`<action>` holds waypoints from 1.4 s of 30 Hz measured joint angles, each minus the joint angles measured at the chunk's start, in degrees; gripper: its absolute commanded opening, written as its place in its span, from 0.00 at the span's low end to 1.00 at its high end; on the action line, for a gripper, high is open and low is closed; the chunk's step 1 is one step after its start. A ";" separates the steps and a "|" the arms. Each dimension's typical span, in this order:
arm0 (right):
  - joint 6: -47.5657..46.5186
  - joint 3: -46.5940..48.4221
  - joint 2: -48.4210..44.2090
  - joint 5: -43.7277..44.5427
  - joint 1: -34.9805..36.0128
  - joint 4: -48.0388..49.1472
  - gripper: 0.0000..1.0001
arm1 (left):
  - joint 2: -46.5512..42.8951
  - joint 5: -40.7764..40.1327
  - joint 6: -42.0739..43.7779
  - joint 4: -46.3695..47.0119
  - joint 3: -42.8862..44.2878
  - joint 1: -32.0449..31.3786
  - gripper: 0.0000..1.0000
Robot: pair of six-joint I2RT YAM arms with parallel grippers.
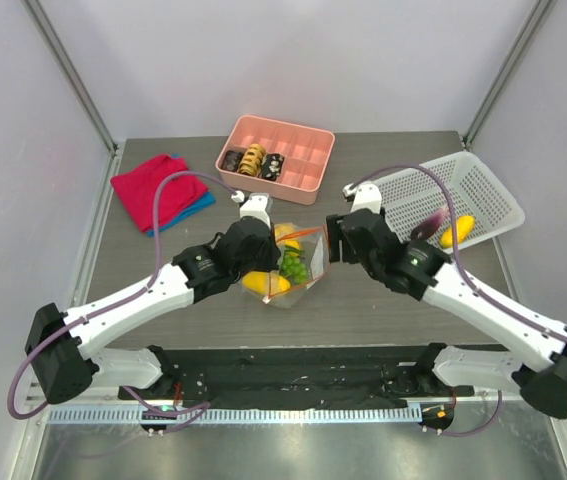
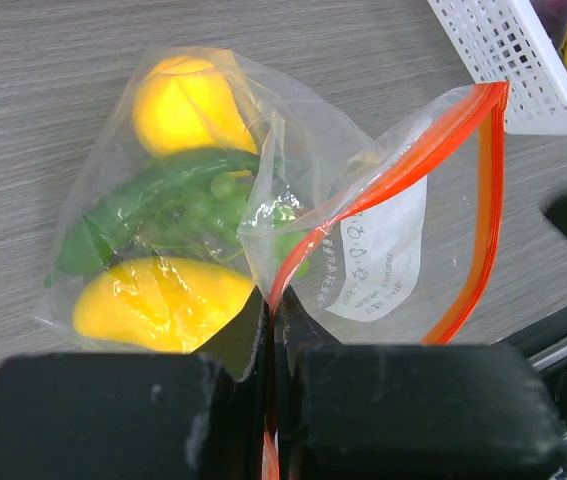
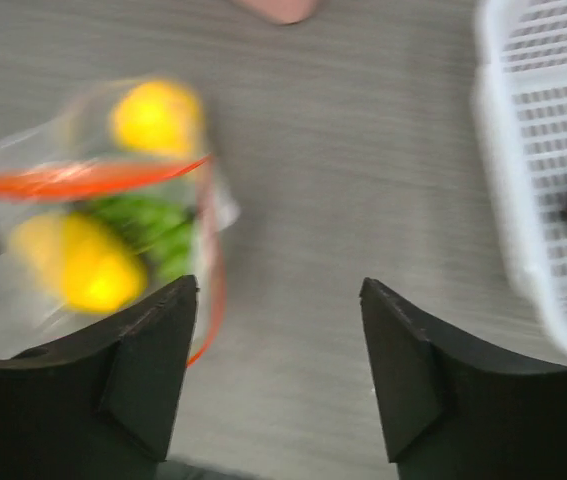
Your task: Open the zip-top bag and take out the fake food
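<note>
The zip-top bag [image 1: 298, 268] lies mid-table, its mouth gaping. My left gripper [image 2: 271, 300] is shut on the left side of the bag's orange-red zipper strip [image 2: 488, 200]. Inside the bag I see two yellow pieces [image 2: 178, 105] [image 2: 158, 305], a green long vegetable [image 2: 148, 200] and green grapes [image 2: 213, 210]. My right gripper [image 3: 278, 290] hangs open just right of the bag [image 3: 113, 200], empty, above bare table. In the top view it [image 1: 331, 240] sits beside the bag's open edge. A yellow piece [image 1: 457, 231] and the purple eggplant [image 1: 427, 225] lie in the white basket [image 1: 483, 185].
The white mesh basket [image 3: 533, 130] stands at the right. A pink compartment tray [image 1: 303, 150] with dark and yellow-black patterned pieces is at the back centre. A red cloth [image 1: 153, 190] over a blue one lies at the back left.
</note>
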 measured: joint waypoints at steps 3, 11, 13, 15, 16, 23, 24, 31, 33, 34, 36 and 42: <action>-0.24 -1.38 -5.62 -7.13 3.50 0.61 0.50 | 0.00 0.35 -0.02 0.09 0.00 0.00 0.00; 0.42 -5.68 -2.45 -22.25 3.85 10.73 0.42 | 0.00 1.40 -0.63 0.57 0.00 0.00 0.00; 0.66 -6.69 1.51 -24.15 3.85 13.31 0.42 | 0.02 1.68 -1.11 0.76 0.00 0.00 0.01; 0.83 -8.81 5.05 -25.51 3.85 15.96 0.42 | 0.15 1.92 -1.53 1.14 0.00 -0.09 0.00; 0.85 -9.57 6.21 -25.90 3.85 16.68 0.42 | 0.31 2.08 -1.62 1.36 -0.02 -0.13 0.00; 1.05 -12.24 11.41 -25.53 3.85 25.20 0.42 | 2.58 2.23 -3.04 2.29 -0.04 -1.16 0.00; 1.55 -12.85 11.85 -25.03 3.85 27.02 0.44 | 3.08 2.23 -3.28 2.51 -0.04 -1.29 0.00; 8.98 -16.68 12.66 -18.51 3.85 34.75 0.45 | 6.10 1.88 -4.66 3.37 -0.04 -2.54 0.00; 13.00 -17.09 12.59 -16.61 3.85 35.41 0.45 | 6.67 1.62 -4.90 3.72 -0.04 -3.10 0.00; 15.74 -17.40 12.44 -15.67 3.85 35.80 0.46 | 6.91 1.60 -5.01 3.93 -0.04 -3.34 0.00; 20.15 -18.25 12.07 -14.01 3.85 36.44 0.48 | 7.17 1.55 -5.29 4.39 -0.04 -3.69 0.00; 27.39 -19.17 13.53 -11.37 3.82 37.81 0.54 | 7.23 1.05 -6.21 5.38 -0.04 -4.17 0.00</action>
